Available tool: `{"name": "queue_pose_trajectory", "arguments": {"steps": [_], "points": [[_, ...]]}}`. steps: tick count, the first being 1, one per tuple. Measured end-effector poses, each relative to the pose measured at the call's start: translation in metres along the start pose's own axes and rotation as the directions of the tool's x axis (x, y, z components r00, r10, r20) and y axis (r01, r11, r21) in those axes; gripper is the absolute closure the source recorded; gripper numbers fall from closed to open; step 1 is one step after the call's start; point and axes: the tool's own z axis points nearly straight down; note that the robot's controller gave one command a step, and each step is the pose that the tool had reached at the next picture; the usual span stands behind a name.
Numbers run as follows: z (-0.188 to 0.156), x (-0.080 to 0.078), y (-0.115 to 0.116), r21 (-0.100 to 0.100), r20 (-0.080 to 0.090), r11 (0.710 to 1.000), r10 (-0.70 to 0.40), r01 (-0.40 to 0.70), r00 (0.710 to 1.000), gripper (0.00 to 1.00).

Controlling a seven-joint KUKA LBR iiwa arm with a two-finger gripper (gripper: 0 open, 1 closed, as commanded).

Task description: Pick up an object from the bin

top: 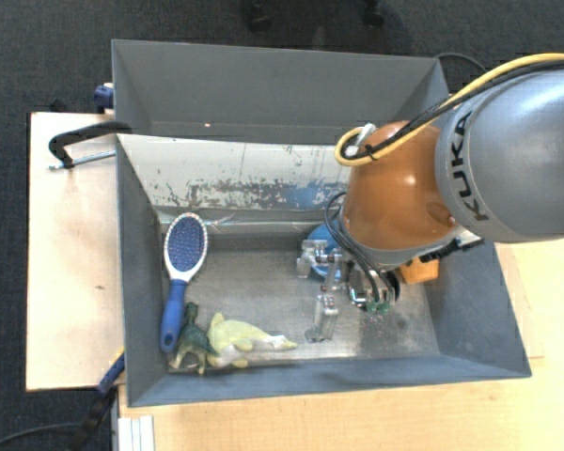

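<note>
Your arm's orange wrist cover (395, 200) is hanging over the grey bin (263, 92), the claw (325, 319) pointing down near a yellow toy dinosaur (240, 336). You cannot tell whether it is open.

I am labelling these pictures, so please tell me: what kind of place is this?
Probably a robot lab: a robot arm reaches into a grey metal bin holding a blue hairbrush and a green toy.

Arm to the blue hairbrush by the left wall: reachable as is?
Probably yes. Bare bin floor lies between the arm and the hairbrush, and nothing covers it. The left wall beside it and the green dinosaur at its handle may crowd the approach.
</note>
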Motion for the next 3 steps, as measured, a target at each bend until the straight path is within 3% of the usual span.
{"name": "queue_pose_trajectory", "arguments": {"steps": [1, 2, 3], "points": [[-0.002, 0.011, 0.061, -0.003, 0.007, 1.000, 0.029, -0.029, 1.000, 0.00], [0.075, 0.006, 0.093, 0.002, 0.000, 1.000, -0.012, 0.012, 1.000, 0.00], [0.072, 0.004, 0.091, 0.001, 0.006, 1.000, -0.008, 0.008, 1.000, 1.00]]}}
